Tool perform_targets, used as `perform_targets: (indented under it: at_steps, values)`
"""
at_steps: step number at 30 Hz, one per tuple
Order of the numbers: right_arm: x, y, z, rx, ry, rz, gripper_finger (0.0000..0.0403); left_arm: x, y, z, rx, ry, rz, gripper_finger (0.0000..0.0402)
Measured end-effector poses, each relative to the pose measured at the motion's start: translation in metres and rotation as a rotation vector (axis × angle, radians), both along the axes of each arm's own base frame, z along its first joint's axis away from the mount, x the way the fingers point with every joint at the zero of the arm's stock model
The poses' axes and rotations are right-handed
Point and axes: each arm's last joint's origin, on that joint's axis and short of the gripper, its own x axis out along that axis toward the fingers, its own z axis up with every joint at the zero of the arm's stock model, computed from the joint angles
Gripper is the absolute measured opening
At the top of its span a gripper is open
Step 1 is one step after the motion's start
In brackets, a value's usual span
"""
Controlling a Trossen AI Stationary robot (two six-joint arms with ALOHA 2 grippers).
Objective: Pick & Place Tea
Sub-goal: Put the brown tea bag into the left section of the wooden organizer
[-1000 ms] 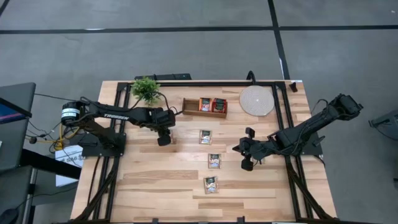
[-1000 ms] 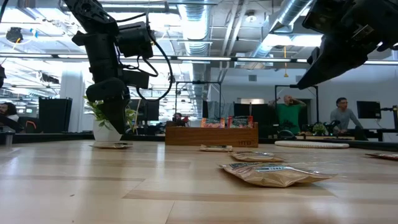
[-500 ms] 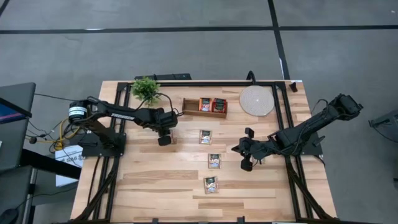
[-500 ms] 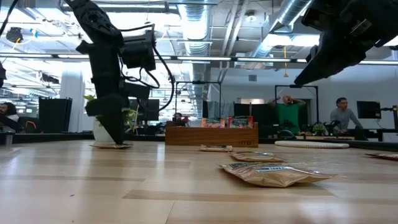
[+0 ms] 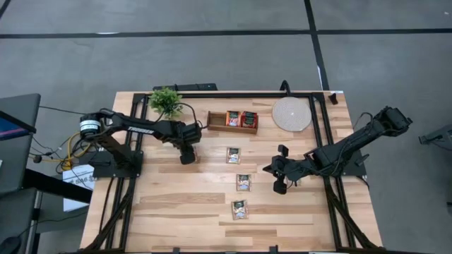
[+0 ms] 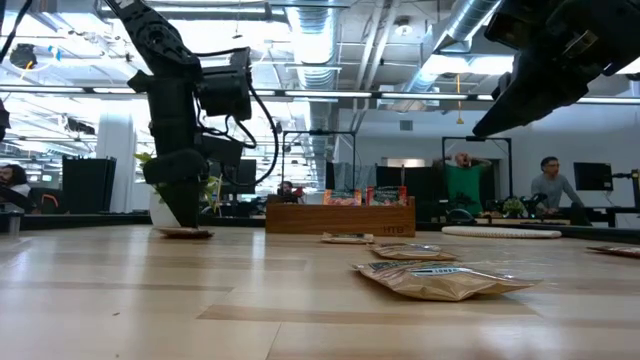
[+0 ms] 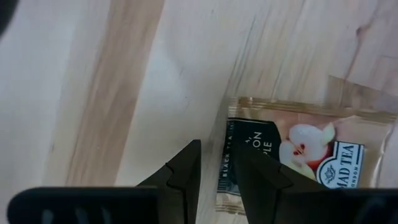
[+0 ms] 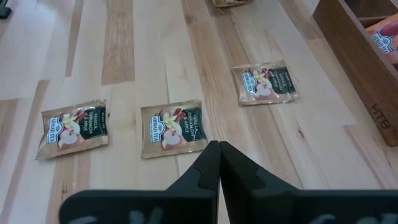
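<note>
Left tool (image 5: 188, 156) is down low over the surface (image 5: 176, 212), fingers a little apart, straddling the dark edge of a tea sachet (image 7: 292, 158) lying flat right under its tips. In the wrist view the fingertips (image 7: 186, 165) sit on either side of that edge, so this looks like the pinch step: not yet clamped, sachet not lifted. Next it needs to close on the thin edge and rise without sliding the packet along the wood; a flat foil sachet gives little to bite on, so a slip is the likely trouble. Then carry it toward the wooden tray (image 5: 232, 120) beyond the tool. Right tool (image 5: 280, 185) hangs with fingers together, three more sachets (image 8: 172, 128) lying ahead of it.
</note>
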Motion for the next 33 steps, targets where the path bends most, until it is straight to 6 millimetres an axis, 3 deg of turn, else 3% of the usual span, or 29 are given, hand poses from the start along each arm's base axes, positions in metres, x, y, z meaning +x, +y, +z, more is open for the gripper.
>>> perform_targets:
  at_steps: [5,13,18,33]
  values:
    - [0.0,0.0,0.0,0.002,-0.003,0.0,0.0003,0.001,-0.001,-0.004,-0.035,0.017,-0.006,0.0078]
    - [0.0,0.0,0.0,0.002,-0.003,0.0,0.0003,0.001,0.0,-0.005,-0.026,0.02,-0.011,0.0006]
    - [0.0,0.0,0.0,0.002,-0.003,0.0,0.0003,0.002,0.0,-0.003,-0.017,0.011,-0.018,0.0001]
    - [0.0,0.0,0.001,0.001,-0.006,0.001,0.0003,0.018,-0.001,0.049,0.062,-0.089,-0.062,0.0]
